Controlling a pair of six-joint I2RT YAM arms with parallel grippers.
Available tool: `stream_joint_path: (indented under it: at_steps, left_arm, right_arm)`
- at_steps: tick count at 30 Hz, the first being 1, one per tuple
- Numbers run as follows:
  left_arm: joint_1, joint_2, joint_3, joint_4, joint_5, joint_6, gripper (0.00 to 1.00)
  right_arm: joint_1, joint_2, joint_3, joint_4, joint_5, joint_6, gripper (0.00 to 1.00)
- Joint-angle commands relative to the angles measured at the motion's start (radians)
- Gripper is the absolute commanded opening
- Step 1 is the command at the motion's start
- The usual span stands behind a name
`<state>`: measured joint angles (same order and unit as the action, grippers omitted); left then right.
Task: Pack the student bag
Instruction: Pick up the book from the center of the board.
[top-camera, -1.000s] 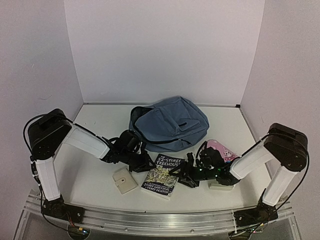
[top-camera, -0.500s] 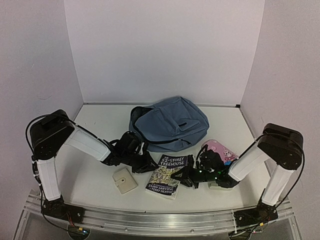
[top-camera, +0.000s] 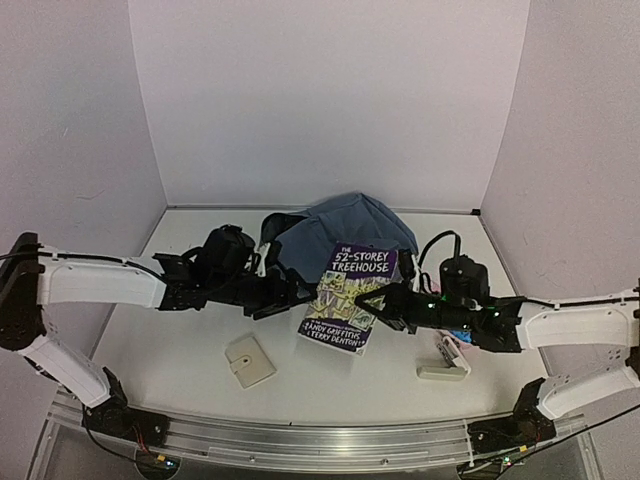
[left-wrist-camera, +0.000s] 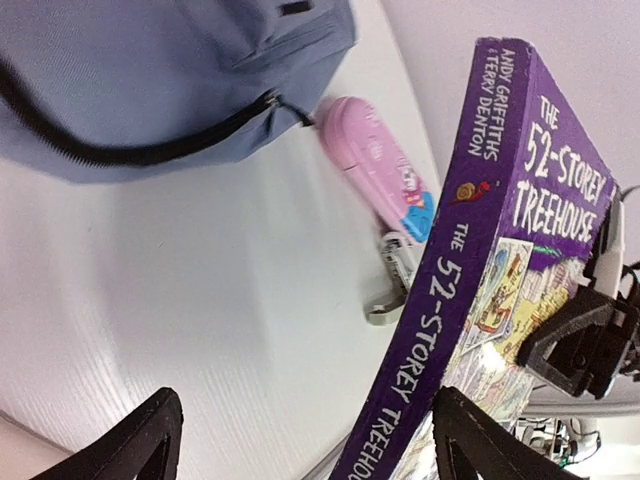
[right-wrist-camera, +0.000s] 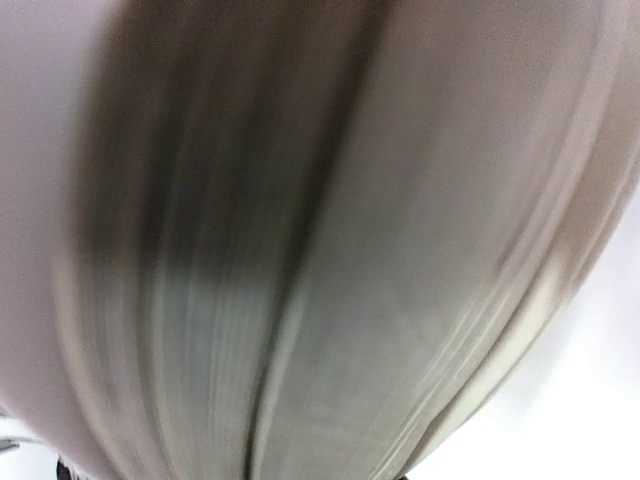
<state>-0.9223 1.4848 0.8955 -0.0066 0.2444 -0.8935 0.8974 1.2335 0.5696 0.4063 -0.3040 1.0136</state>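
The student bag (top-camera: 312, 238), slate-blue with a black zip, lies at the back of the table; its lower edge shows in the left wrist view (left-wrist-camera: 150, 70). A purple book, "The 52-Storey Treehouse" (top-camera: 345, 295), hangs tilted in the air in front of the bag. My right gripper (top-camera: 385, 305) is shut on its right edge. Blurred page edges (right-wrist-camera: 320, 260) fill the right wrist view and hide the fingers. My left gripper (top-camera: 278, 295) is open at the book's left edge. In its wrist view the spine (left-wrist-camera: 470, 250) runs close beside the right finger (left-wrist-camera: 470, 435).
A pink pencil case (left-wrist-camera: 375, 165) lies right of the bag, with a grey stapler (top-camera: 440, 372) near it (left-wrist-camera: 392, 280). On the table's front left sits a beige wallet (top-camera: 249, 362). White walls close in the back and sides.
The book has come up off the table toward the bag, gripped by my right gripper. Both arms stretched out and rose. My left gripper has opened.
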Motion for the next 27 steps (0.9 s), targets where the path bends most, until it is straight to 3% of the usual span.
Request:
stream_joint_path:
  at_steps: [1,11,16,21,24,27]
  left_arm:
    - [0.002,-0.128,0.074,-0.071,0.077,0.137,0.87]
    - [-0.003,-0.124,0.128,0.022,0.35,0.164,0.92]
    - [-0.003,-0.155,0.106,0.134,0.354,0.126,0.83]
    - [-0.003,-0.193,0.097,0.157,0.329,0.116,0.81]
    - [-0.003,-0.181,0.128,0.102,0.337,0.118,0.74]
    - [-0.003,-0.152,0.139,0.092,0.367,0.1,0.57]
  right_arm:
    - [0.001,-0.087,0.152,-0.057,-0.056,-0.179,0.0]
    - [0.002,-0.063,0.251,-0.031,-0.282,-0.219,0.0]
    - [0.003,-0.025,0.244,-0.037,-0.335,-0.222,0.0]
    - [0.003,-0.019,0.252,-0.039,-0.387,-0.248,0.0]
    - [0.002,-0.015,0.269,-0.046,-0.412,-0.263,0.0]
    - [0.002,-0.006,0.284,-0.055,-0.427,-0.276,0.0]
